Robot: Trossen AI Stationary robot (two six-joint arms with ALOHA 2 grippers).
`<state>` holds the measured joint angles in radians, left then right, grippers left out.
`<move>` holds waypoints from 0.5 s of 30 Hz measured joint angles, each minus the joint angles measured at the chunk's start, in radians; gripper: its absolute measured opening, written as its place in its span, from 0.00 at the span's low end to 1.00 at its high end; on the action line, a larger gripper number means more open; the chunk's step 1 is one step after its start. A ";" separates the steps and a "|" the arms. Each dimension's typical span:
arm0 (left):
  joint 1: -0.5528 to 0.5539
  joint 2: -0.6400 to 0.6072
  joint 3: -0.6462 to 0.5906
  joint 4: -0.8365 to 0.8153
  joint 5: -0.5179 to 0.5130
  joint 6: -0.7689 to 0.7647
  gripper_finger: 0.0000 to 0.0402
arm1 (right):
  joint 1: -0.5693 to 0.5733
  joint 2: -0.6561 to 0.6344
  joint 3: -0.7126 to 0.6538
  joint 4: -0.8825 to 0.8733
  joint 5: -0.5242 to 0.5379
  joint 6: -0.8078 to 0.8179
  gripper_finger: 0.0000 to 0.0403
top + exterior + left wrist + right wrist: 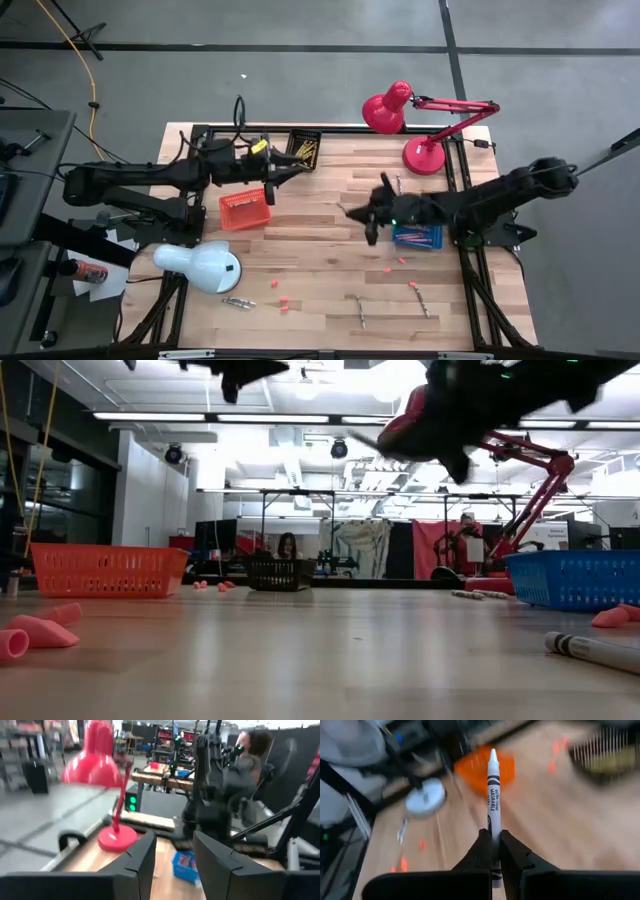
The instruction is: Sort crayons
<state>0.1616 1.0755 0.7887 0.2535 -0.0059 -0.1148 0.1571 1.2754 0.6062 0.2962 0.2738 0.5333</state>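
High view, my right claw (368, 222): it hangs over the middle of the worktop (320, 270), just beside the blue basket (418, 237) near the right edge; a thin stick pokes out from it toward the centre.
High view, my left claw (272, 172): raised near the far edge, between the orange basket (245, 209) and the black basket (304, 148), which holds yellow crayons (306, 152).
High view, loose crayons: two pale ones (360, 308) lie near the front edge; another pair (238, 302) lies by the white lamp (200, 266) at the front left.
High view, lamps: a red lamp (424, 156) stands at the far right corner.
Low view, baskets: orange basket (108, 569) on the left, black basket (280, 573) far back in the centre, blue basket (575, 578) on the right.
Low view, crayons: one pale crayon (592, 651) lies on the wood in the foreground; pink bits (40, 631) lie on the other side.
Left wrist view, my left claw (172, 865): fingers stand apart with nothing between them; beyond them sit the red lamp (102, 770) and the blue basket (186, 865).
Right wrist view, my right claw (494, 851): closed tight on a white crayon (493, 785), gripped near its lower end, its tip pointing toward the blurred orange basket (482, 767) and white lamp (425, 795).
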 joint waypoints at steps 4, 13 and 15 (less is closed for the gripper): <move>-0.014 0.020 -0.113 0.151 -0.004 -0.134 0.27 | -0.104 0.001 0.032 0.138 -0.093 -0.180 0.00; -0.045 0.033 -0.230 0.351 -0.135 -0.301 0.23 | -0.289 0.001 0.050 0.382 -0.333 -0.287 0.00; -0.046 0.033 -0.221 0.355 -0.135 -0.301 0.22 | -0.314 0.001 0.050 0.420 -0.379 -0.281 0.00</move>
<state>0.1158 1.1080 0.5674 0.6086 -0.1407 -0.4161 -0.1569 1.2762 0.6559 0.7164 -0.1048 0.2523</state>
